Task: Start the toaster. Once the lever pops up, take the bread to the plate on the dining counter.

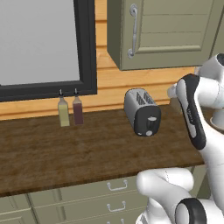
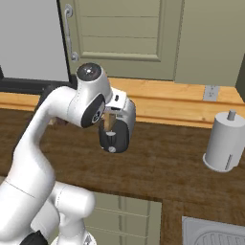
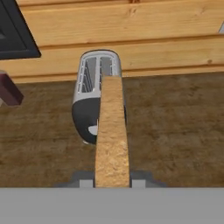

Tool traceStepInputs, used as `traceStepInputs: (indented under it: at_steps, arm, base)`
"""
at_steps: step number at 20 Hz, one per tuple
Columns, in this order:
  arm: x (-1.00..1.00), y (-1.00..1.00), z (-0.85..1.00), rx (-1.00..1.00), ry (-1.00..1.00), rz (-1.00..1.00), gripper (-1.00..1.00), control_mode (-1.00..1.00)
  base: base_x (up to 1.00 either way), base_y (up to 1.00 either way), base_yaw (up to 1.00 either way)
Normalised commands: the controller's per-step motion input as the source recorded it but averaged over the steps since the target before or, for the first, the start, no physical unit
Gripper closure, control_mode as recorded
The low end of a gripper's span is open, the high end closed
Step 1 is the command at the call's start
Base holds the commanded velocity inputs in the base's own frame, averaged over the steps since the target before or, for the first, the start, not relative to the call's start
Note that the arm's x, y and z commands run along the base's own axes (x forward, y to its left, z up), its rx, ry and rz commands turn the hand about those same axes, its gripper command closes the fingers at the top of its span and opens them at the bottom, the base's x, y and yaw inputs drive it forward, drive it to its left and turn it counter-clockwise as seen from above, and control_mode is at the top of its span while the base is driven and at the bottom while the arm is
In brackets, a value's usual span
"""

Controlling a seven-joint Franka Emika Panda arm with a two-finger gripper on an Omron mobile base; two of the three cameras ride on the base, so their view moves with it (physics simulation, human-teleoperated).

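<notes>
The silver-grey toaster (image 1: 141, 109) stands on the dark wood counter against the wall, its black end panel facing me. Its two top slots (image 3: 99, 70) look empty. The pale lever (image 3: 92, 130) is up on the end panel. My gripper (image 3: 112, 179) hangs above and in front of the toaster, shut on the bread (image 3: 111, 131). The slice is held edge-on and lies along the line of the right slot. From the right base view the bread (image 2: 110, 122) shows as a tan strip under the hand, just before the toaster (image 2: 117, 131). The plate and the dining counter are out of view.
Two bottles (image 1: 64, 112) (image 1: 78, 110) stand left of the toaster under a black-framed window (image 1: 85, 48). A wall cabinet (image 1: 162, 30) hangs above the toaster. A paper towel roll (image 2: 224, 142) stands to the right, with a sink corner (image 2: 215, 233) near it. Grey-green drawers (image 1: 87, 197) run below the counter.
</notes>
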Motion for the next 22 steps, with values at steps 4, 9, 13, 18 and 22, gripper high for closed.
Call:
traceStepInputs:
  at_steps: [4,9,13,18,22]
  arm:
    - [-0.99,0.0,-0.01,0.0,0.06,0.0,1.0,-1.0]
    - [-0.99,0.0,-0.21,0.0,0.0,0.0,1.0,-1.0]
    - [-0.47,0.02,-0.04,0.0,0.0,0.0,1.0,-1.0]
    - [-0.16,0.0,0.0,0.0,0.0,0.0,1.0,-1.0]
    - [-0.07,0.0,0.0,0.0,0.0,0.0,1.0,1.0]
  base:
    - [0.0,0.0,0.0]
    - [0.0,0.0,0.0]
    - [0.0,0.0,0.0]
    - [0.0,0.0,0.0]
    - [-0.23,0.02,0.0]
